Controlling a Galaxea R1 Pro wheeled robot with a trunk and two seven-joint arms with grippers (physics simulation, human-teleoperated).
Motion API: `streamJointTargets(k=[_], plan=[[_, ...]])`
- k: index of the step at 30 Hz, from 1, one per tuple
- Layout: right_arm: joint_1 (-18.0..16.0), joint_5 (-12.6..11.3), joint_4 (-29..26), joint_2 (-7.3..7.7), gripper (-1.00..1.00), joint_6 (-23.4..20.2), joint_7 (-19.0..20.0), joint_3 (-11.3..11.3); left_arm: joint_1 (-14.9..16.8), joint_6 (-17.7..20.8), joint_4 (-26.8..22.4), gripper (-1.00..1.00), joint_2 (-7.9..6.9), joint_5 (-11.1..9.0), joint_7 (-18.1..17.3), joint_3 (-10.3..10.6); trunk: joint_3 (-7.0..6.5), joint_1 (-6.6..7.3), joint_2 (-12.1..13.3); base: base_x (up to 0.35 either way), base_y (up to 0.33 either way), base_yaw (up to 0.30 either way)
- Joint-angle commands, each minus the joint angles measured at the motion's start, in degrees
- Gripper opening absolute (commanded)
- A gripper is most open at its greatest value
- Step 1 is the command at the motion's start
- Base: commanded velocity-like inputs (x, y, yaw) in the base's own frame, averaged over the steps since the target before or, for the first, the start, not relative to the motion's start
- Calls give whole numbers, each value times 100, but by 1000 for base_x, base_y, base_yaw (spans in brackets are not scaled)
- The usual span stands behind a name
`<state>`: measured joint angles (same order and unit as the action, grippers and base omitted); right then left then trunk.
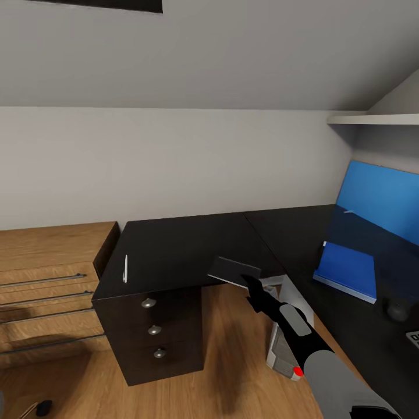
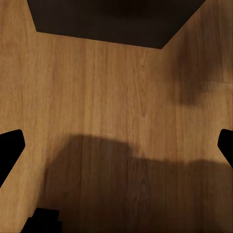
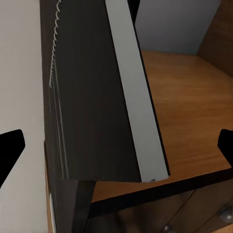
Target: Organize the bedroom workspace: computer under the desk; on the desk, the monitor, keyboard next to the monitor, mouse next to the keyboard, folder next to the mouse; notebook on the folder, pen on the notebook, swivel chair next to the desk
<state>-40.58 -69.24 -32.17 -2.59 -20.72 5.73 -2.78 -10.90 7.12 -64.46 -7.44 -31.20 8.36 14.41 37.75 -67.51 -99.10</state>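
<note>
At the left of the head view stands a light-wood chest (image 1: 46, 291) with bar handles, just beside the black surface (image 1: 174, 250), whose drawer unit (image 1: 154, 331) carries three round silver knobs. The pen (image 1: 125, 269) lies on the surface near its left front edge, well apart from everything else. Further right, the notebook (image 1: 233, 271) is tilted at the front edge of the surface, partly overhanging it, not yet held by the right pincer at its near edge, whose black fingers are spread wide around it; in the right wrist view the notebook (image 3: 97, 97) shows as a dark slab with a pale edge and a spiral binding, running between the two black fingertips (image 3: 9, 150). Below and behind the right arm, the computer (image 1: 285, 343) stands on the wooden floor (image 1: 233, 361) under the surface, a red light at its lower front. To the right, the folder (image 1: 347, 270) lies flat on the right wing of the surface, before the monitor (image 1: 378, 215). Just right of the folder, near the frame edge, sits the mouse (image 1: 398, 308), and a corner of the keyboard (image 1: 414, 337) shows beyond. The left pincer (image 2: 116, 145) hangs over the bare floor, its fingers spread wide, holding nothing.
</note>
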Motion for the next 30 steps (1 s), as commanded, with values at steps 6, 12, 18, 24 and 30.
streamJointTargets(k=[6, 12, 18, 24, 30], plan=[[-3, -27, 0, -4, 100, -28, -1, -30, 0, 17, -19, 100, -4, -45, 51, 18, 4, 0, -3, 0, 0, 0], [-3, -28, 0, -5, -100, -26, -2, -30, 0, 17, -21, 100, -3, -44, 52, 13, 4, 0, -3, 0, 0, 0], [-3, -24, 0, -9, -100, -20, -2, -27, 0, 17, -15, 100, -3, -47, 54, 8, 4, 0, -3, 0, 0, 0], [-3, -25, 0, -13, -100, -20, -2, -22, 0, 17, -14, 100, -3, -50, 59, 4, 4, 0, -3, 0, 0, 0], [-3, -30, -16, -4, -100, -23, 14, -34, 0, 17, -14, 100, -3, -45, 60, 3, -32, 44, 78, 0, 0, 0]])
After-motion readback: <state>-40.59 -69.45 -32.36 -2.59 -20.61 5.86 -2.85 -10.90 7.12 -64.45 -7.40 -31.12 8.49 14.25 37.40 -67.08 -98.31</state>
